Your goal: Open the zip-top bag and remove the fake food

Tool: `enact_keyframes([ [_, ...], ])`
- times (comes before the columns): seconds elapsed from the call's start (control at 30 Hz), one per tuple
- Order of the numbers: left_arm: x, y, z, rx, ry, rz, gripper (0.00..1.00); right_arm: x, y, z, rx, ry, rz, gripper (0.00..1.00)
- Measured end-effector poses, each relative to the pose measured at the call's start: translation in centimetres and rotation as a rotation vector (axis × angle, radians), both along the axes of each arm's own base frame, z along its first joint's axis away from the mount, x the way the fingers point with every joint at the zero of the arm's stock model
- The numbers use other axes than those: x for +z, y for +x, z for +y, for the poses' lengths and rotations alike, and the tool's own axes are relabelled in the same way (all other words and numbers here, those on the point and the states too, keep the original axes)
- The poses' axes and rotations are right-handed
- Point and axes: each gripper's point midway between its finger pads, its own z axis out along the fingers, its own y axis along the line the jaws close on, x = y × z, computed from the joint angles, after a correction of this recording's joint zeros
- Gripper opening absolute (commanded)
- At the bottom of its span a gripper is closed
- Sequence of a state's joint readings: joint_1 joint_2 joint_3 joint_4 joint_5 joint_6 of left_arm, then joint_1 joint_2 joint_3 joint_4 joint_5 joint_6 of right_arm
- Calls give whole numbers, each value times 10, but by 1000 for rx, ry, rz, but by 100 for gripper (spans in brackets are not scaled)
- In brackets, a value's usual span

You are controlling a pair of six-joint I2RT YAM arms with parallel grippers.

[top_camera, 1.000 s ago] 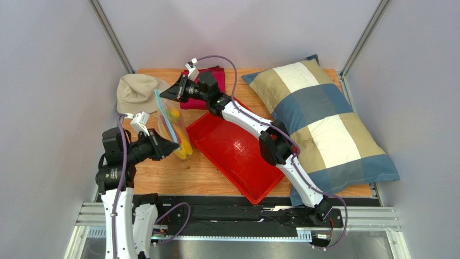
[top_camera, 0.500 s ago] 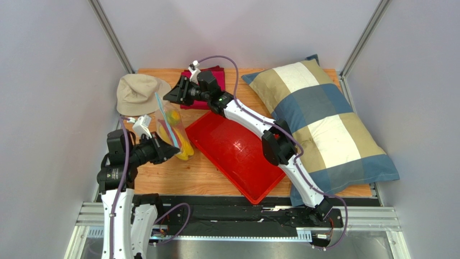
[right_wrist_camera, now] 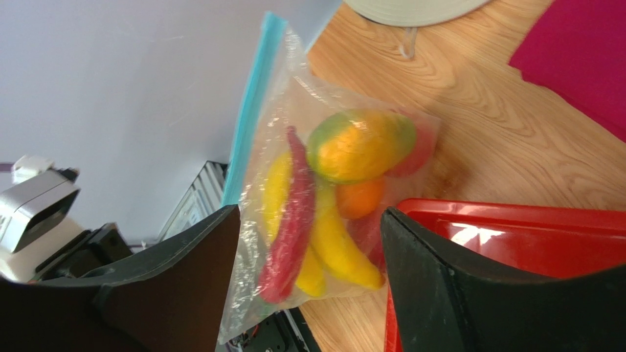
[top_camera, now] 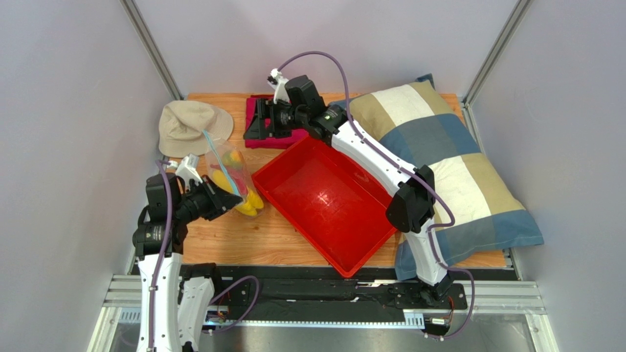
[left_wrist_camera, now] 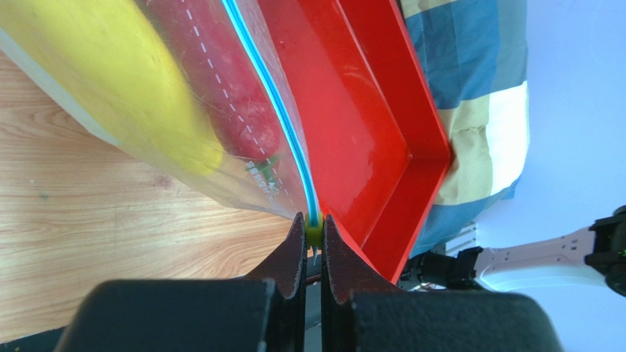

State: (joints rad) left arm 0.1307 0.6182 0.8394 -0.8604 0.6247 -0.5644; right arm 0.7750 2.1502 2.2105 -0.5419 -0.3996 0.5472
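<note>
The zip-top bag [top_camera: 229, 172] stands on edge on the wooden table, left of the red tray, with its blue zip strip [right_wrist_camera: 250, 110] running up one side. My left gripper [top_camera: 222, 196] is shut on the small green slider at the strip's lower end [left_wrist_camera: 314, 229]. Inside the bag lies the fake food: a yellow banana [right_wrist_camera: 334, 242], a green-orange mango [right_wrist_camera: 360, 145], an orange [right_wrist_camera: 360, 198] and a slim red chilli [right_wrist_camera: 294, 213]. My right gripper [top_camera: 253, 128] hangs open beyond the bag's far end, clear of it, with nothing between its fingers [right_wrist_camera: 308, 216].
A red tray [top_camera: 323, 205] lies right of the bag, close against it. A beige hat [top_camera: 187, 125] sits at the far left, a magenta cloth [top_camera: 254, 107] under the right gripper, and a checked pillow [top_camera: 441, 161] fills the right side.
The right gripper has opened, let go of the bag's upper corner and drawn back to the right. The bag has sagged a little toward the left gripper, which stays shut.
</note>
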Motion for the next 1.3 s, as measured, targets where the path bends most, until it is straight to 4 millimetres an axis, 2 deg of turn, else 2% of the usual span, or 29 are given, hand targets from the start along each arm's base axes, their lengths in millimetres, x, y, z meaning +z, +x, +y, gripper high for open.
enact_keyframes([
  [0.07, 2, 2, -2, -5, -16, 1, 0, 11, -9, 7, 43, 18, -32, 66],
  [0.2, 5, 5, -5, -17, -40, -3, 0, 16, -31, 28, 126, 35, -64, 68],
  [0.4, 5, 8, -8, -31, -60, 8, 0, -4, -63, 54, 220, 17, -51, 68],
  [0.6, 6, 8, -11, -50, -71, 12, 0, -23, -70, 65, 247, 0, -35, 67],
  [0.67, 6, 9, -11, -53, -73, 13, 0, -31, -70, 70, 250, -10, -32, 53],
  [0.7, 6, 9, -12, -56, -74, 14, 0, -37, -69, 71, 250, -17, -30, 43],
  [0.73, 6, 9, -12, -57, -74, 14, 0, -42, -69, 72, 250, -25, -24, 28],
  [0.77, 6, 9, -12, -58, -74, 14, 0, -46, -69, 74, 250, -30, -18, 21],
  [0.8, 6, 9, -12, -58, -73, 14, 0, -50, -68, 75, 254, -35, -22, 9],
  [0.83, 7, 9, -12, -57, -74, 13, 2, -53, -68, 76, 253, -39, -16, 0],
  [0.87, 7, 10, -12, -55, -74, 12, 6, -56, -69, 76, 254, -44, -12, 0],
  [0.9, 9, 10, -11, -49, -71, 12, 21, -58, -69, 76, 255, -48, -10, 0],
  [1.03, 22, 10, 0, 39, -33, 21, 44, -57, -68, 76, 251, -45, -16, 0],
  [1.17, 52, 13, 19, 184, 12, -3, 49, -58, -68, 75, 251, -47, -20, 0],
  [1.2, 60, 13, 27, 242, 28, -3, 53, -58, -69, 74, 251, -48, -19, 0],
  [1.3, 77, 21, 47, 374, 62, 7, 54, -58, -70, 72, 252, -49, -18, 0],
])
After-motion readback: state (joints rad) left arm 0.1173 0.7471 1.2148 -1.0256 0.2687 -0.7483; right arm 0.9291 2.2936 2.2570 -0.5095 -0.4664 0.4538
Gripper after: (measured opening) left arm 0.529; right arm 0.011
